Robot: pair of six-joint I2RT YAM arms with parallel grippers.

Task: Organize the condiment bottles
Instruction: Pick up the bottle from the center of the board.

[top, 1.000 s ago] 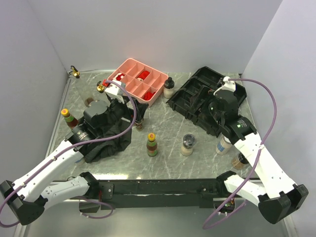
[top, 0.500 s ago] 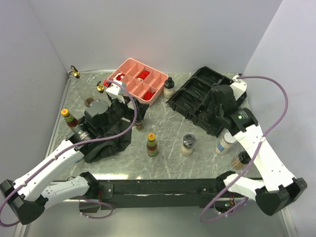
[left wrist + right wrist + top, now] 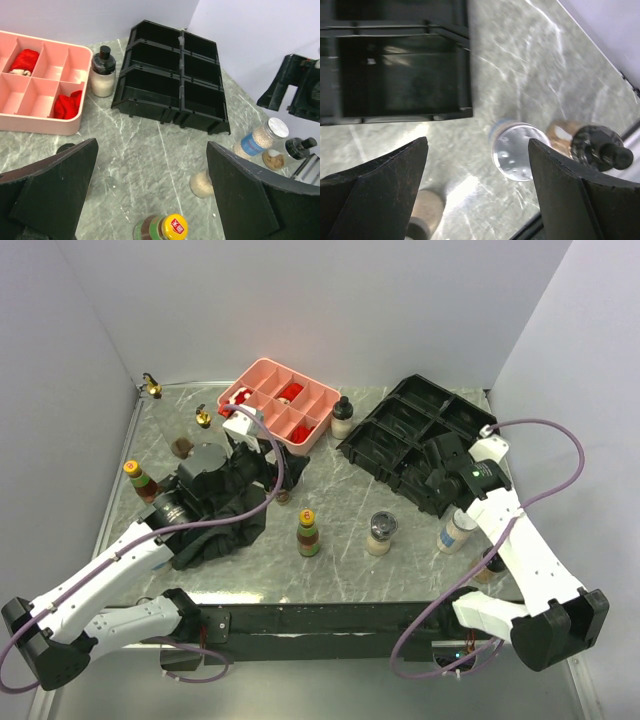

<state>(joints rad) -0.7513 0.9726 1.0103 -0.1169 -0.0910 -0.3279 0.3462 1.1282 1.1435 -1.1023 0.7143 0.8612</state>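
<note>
The right gripper (image 3: 477, 146) is pointing down toward the grey-lidded shaker (image 3: 516, 152), which is standing near the right edge. Its jaws are gaping wide, holding nothing. The left gripper (image 3: 152, 147) is gaping wide too, holding nothing.

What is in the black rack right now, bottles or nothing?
Empty: in the left wrist view every compartment of the black rack looks bare, with nothing standing inside.
</note>
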